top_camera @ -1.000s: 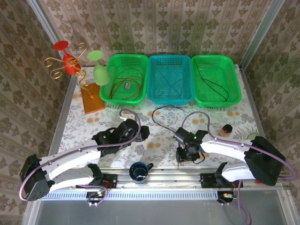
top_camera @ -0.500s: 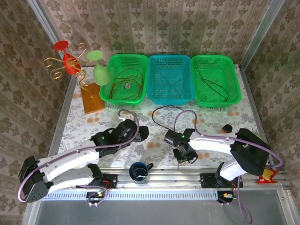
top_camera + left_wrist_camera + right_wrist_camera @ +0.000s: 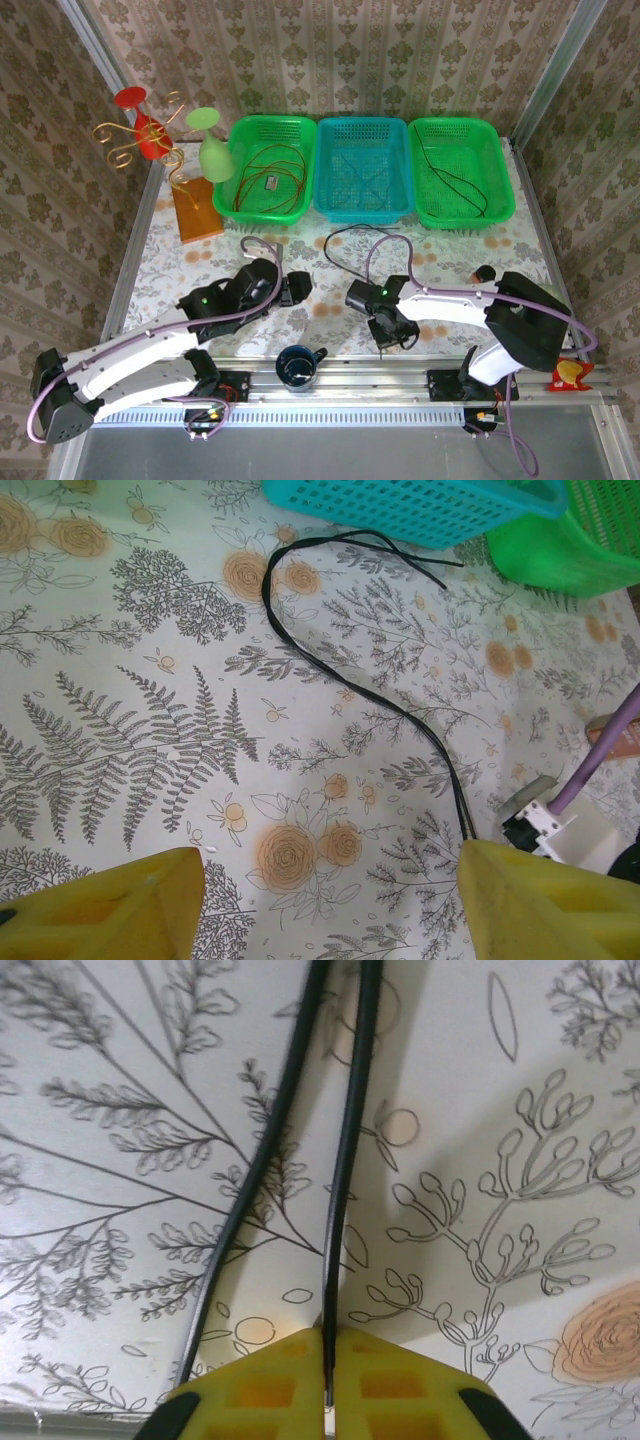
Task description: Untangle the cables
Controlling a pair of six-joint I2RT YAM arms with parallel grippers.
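Black and thin, the loose black cable (image 3: 352,229) lies on the flowered bench (image 3: 190,262) just in front of the teal basket (image 3: 362,121). It ends in two loose tips near the basket wall and runs back as two strands toward the right pincer (image 3: 392,330). In the right wrist view that pincer (image 3: 328,1345) is clenched on one strand of the black cable (image 3: 345,1160), while the other strand passes just beside the yellow pads, apparently ungripped. The left pincer (image 3: 298,285) hovers released, its fingers wide apart over the bench in its own view (image 3: 330,865), with the black cable (image 3: 400,708) curving ahead of it. A red-brown cable (image 3: 268,172) is coiled in the left green basket (image 3: 270,121), and a second black cable (image 3: 455,180) sits in the right green basket (image 3: 455,122). I judge the wire to be light, limp and slick-skinned, so it will drag and flop rather than hold a shape, and slip from a loose pinch. A firm hold near an end, with a second hold on the other strand, looks best for drawing the strands apart.
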